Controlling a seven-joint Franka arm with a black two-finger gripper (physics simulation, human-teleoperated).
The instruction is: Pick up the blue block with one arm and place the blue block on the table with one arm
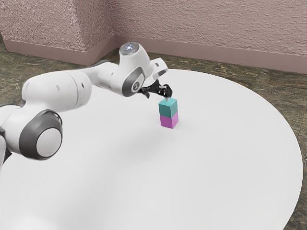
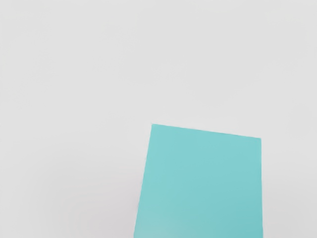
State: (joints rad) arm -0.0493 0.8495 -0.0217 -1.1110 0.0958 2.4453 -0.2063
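Well, the blue block [image 1: 168, 109] is sitting squarely on top of the purple block [image 1: 169, 120], the two stacked upright on the round white table [image 1: 216, 163]. Just above them I see the gripper [image 1: 157, 97], its fingers spread wide with nothing held between them. The white arm [image 1: 60, 91] reaches in from the exterior view's left, and beyond the table stands a pinkish wall [image 1: 201, 24].
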